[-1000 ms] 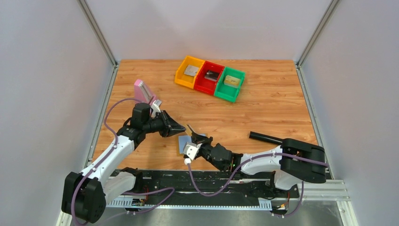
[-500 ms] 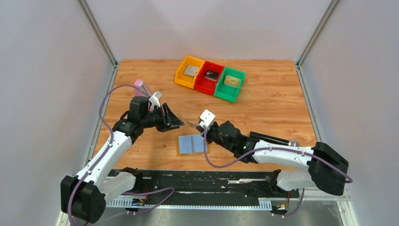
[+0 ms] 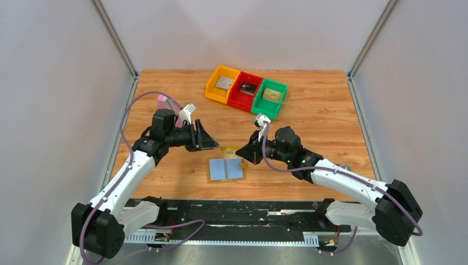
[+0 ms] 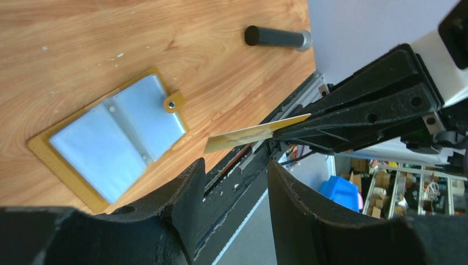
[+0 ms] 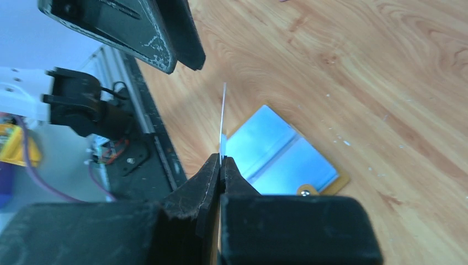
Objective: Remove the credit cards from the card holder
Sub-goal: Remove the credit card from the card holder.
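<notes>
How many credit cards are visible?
4: grey card in orange bin, dark card in red bin, golden card in green bin, yellow card in right gripper. Others may be hidden.

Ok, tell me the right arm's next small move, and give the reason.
Probably hold the right claw out to the left one for a handover. It pinches a golden card roughly flat, clear of the open card holder, and the left claw is open facing it.
</notes>
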`<state>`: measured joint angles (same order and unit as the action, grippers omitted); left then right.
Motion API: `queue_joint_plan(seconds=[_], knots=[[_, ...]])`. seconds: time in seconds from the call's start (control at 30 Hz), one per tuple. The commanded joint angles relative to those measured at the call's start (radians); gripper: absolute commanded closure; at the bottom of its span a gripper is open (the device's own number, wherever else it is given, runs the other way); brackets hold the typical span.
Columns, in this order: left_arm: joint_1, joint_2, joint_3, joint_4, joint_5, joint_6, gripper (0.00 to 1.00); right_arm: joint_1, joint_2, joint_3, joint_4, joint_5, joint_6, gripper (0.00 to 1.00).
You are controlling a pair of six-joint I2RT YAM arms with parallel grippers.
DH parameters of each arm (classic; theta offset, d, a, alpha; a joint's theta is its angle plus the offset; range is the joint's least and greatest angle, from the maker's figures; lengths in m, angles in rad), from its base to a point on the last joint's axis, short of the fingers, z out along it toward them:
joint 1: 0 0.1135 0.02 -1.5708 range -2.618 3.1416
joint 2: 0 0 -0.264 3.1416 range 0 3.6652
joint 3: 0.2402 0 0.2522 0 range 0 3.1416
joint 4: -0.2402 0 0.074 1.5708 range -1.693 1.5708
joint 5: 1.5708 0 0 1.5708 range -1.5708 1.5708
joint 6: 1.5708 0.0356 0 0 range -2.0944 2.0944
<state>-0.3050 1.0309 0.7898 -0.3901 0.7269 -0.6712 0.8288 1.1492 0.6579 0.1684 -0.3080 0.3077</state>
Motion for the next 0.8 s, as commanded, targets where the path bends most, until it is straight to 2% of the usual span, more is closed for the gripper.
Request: queue_joint_plan(seconds=[0.0,0.13,0.23,0.4,0.47,0.53,0.67,0.77], knots=[[0.003,0.001,-0.009,0.142,0.11,-0.024,0.46,-0.061,-0.048,0.039,0.038,-0.154,0.174,1.0],[0.003,0.013,-0.041,0.227,0.165,-0.073,0.45,-0.117,-0.071,0.015,0.096,-0.258,0.263,1.0],[0.003,0.022,-0.053,0.284,0.202,-0.116,0.45,-0.137,-0.082,0.018,0.085,-0.264,0.279,1.0],[0.003,0.028,-0.103,0.441,0.24,-0.206,0.44,-0.14,-0.13,-0.017,0.125,-0.173,0.345,1.0],[0.003,0.037,-0.13,0.527,0.253,-0.254,0.43,-0.14,-0.12,-0.015,0.161,-0.218,0.373,1.0],[0.003,0.057,-0.137,0.583,0.274,-0.281,0.43,-0.14,-0.096,0.03,0.097,-0.271,0.328,1.0],[0.003,0.083,-0.079,0.468,0.292,-0.184,0.43,-0.198,-0.016,0.17,-0.248,-0.407,0.136,1.0],[0.002,0.067,-0.031,0.3,0.282,-0.08,0.43,-0.282,0.039,0.199,-0.297,-0.634,0.117,1.0]])
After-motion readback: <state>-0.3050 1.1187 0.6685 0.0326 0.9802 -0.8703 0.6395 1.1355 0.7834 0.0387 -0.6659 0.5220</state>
